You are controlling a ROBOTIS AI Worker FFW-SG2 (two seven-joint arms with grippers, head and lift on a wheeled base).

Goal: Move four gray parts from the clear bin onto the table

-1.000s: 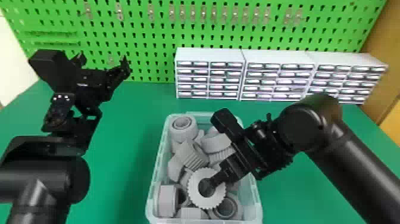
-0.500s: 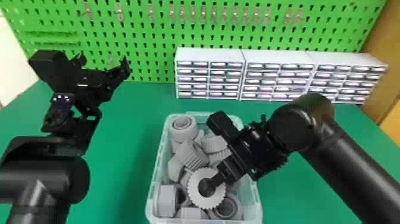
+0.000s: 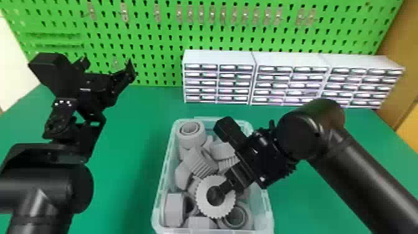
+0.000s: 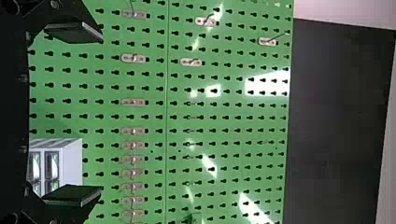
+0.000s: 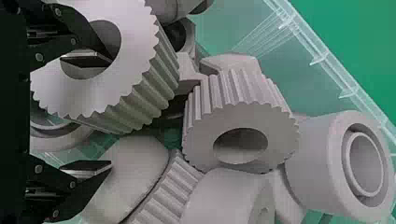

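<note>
Counts by kind, placed relative to the clear bin: one clear bin (image 3: 268, 207), on one green surface (image 3: 124, 174). Inside the bin, at least eight gray parts, some partly hidden, the exact total not being discernible; among them, three toothed gears (image 3: 203, 210), two ringed collars (image 3: 199, 137) and one faceted nut (image 3: 174, 210). Beyond the bin, three white drawer cabinets (image 3: 217, 57), each of five tiers. Behind the cabinets, one green pegboard (image 3: 149, 28), bearing at least fifteen small hook plates (image 3: 124, 13).
</note>
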